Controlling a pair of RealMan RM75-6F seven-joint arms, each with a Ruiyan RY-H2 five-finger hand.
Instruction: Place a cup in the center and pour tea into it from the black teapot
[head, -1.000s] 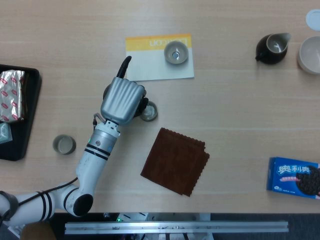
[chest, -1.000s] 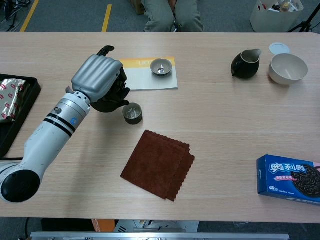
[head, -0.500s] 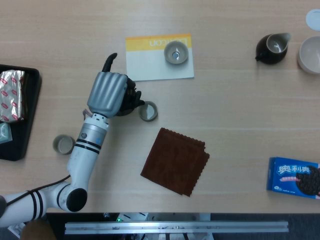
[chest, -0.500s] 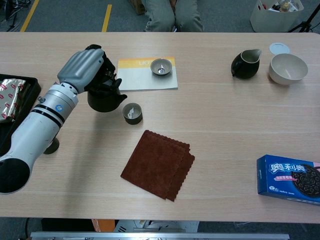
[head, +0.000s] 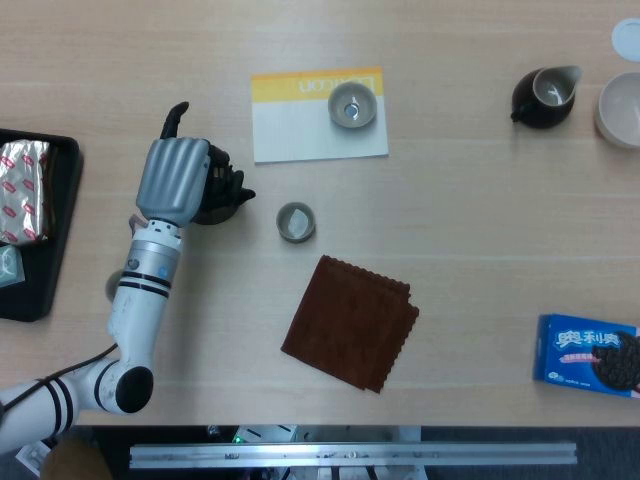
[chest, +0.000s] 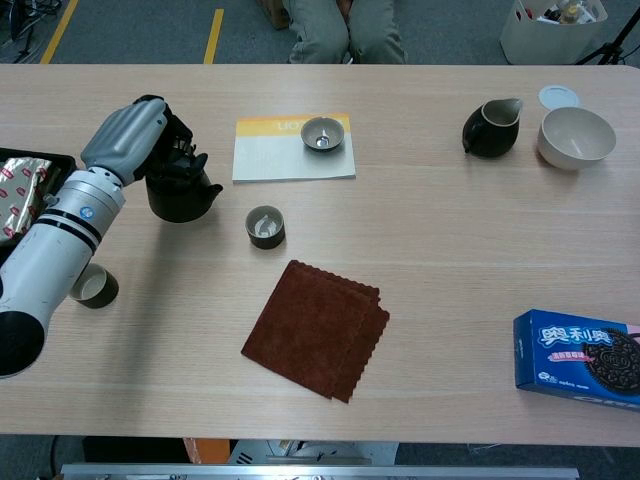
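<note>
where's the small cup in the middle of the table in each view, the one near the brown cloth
Head view: the small grey-green cup stands left of centre, just above the brown cloth's top corner.
Chest view: the same cup stands left of centre, above the cloth and below the white-and-yellow card.
Shared landmark: the white-and-yellow card, straight behind the cup.

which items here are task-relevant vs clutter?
Job: black teapot held by the left robot hand; cup beside it, near the table's middle.

Lying about: brown cloth, cup on a card, cup by the arm, dark pitcher, bowl, biscuit box, tray of snacks.
</note>
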